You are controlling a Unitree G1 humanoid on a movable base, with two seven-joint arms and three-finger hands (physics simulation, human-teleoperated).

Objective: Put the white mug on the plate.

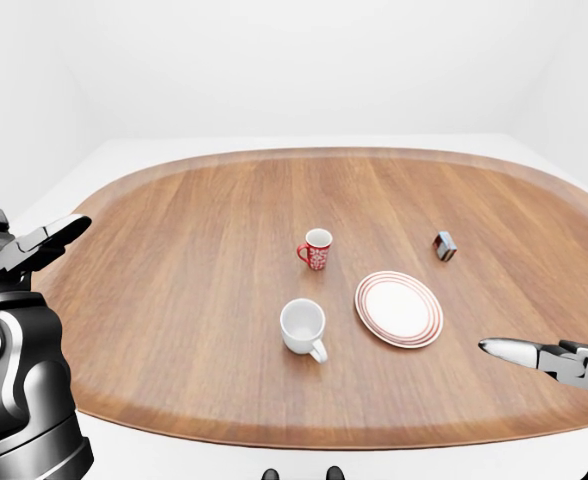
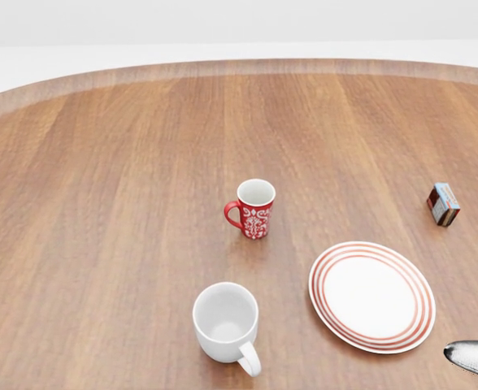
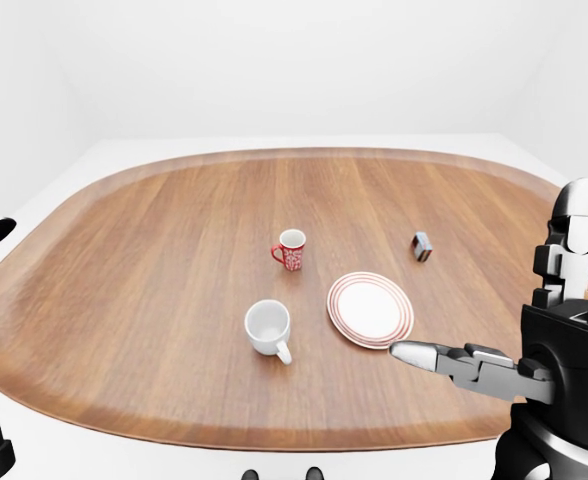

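The white mug stands upright on the wooden table, its handle toward the bottom right of the head view. The white plate with red rings lies flat just right of it, empty. My right hand is open at the right edge of the right-eye view, one finger stretched out left, just below the plate's right rim and apart from the mug. My left hand is open at the left edge of the left-eye view, far left of the mug, holding nothing.
A red patterned mug stands upright above the white mug. A small dark box lies at the right, above the plate. The oval table's near edge runs along the bottom of the eye views.
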